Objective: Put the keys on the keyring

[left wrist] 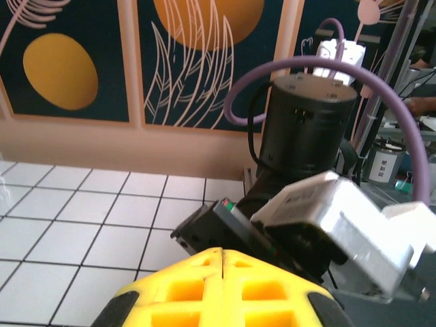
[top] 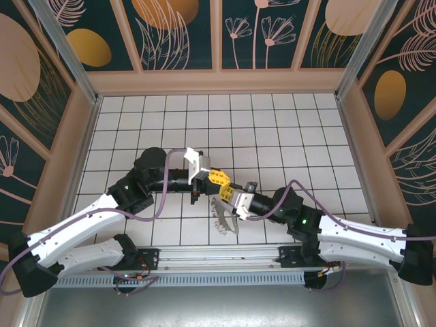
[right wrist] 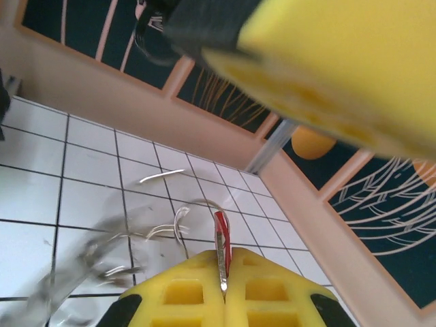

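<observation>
The right end effector (right wrist: 223,276) was clamped on the red-headed key (right wrist: 221,238). Blurred silvery keys (right wrist: 88,266) hung just left of it above the tiled surface (right wrist: 34,191). Just beyond curved the pale keyring (right wrist: 180,225). The left end effector (left wrist: 223,269) had its fingers pressed together.

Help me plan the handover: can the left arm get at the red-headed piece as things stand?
Probably yes: the left tool sits close by the right tool, which pinches the red-headed piece, red end exposed, nothing between. The left tool is shut, though, and must open first.
</observation>
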Motion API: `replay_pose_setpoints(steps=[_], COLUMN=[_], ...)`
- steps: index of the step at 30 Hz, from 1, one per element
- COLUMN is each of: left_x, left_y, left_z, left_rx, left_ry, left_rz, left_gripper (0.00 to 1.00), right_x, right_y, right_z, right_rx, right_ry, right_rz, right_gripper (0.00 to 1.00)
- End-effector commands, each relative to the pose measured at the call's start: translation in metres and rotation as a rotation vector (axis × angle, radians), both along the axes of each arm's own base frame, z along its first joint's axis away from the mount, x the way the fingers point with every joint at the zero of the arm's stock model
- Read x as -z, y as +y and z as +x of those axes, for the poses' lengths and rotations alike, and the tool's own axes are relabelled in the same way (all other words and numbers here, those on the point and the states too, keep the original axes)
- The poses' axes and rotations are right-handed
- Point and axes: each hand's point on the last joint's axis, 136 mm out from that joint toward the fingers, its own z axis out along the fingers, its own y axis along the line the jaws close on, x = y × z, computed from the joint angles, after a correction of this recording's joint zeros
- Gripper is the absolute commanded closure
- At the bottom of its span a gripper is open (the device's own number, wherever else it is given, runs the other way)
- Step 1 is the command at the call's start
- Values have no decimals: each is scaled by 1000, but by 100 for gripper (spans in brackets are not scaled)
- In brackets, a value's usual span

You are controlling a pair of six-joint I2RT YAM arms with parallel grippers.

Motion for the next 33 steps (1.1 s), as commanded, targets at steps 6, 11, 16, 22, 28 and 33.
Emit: replay_pose_setpoints(steps=[6, 11, 16, 22, 28, 33], left_x=[-20, -15, -7, 20, 57, 83], left_y=[7, 11, 18, 31, 43, 56], left_z=[-2, 6, 28, 73, 104, 125], left_rx=[-18, -71, -216, -479, -668, -817], left_ry=[-52, -44, -47, -10, 48, 111], left_rz=[-66, -64, -53, 14, 66, 111], left_gripper=[100, 100, 100, 83, 53, 25], right_x=[-22, -24, -24, -14, 0, -1], right_y=[-10, -14, -18, -19, -14, -16], right_z=[7, 17, 32, 63, 107, 145], right_rx=[44, 75, 131, 208, 319, 398], right_ry=[-13, 23, 54, 155, 295, 409], right_rz=[74, 78, 57, 20, -74, -57], right_gripper=[100, 100, 100, 100, 100, 100])
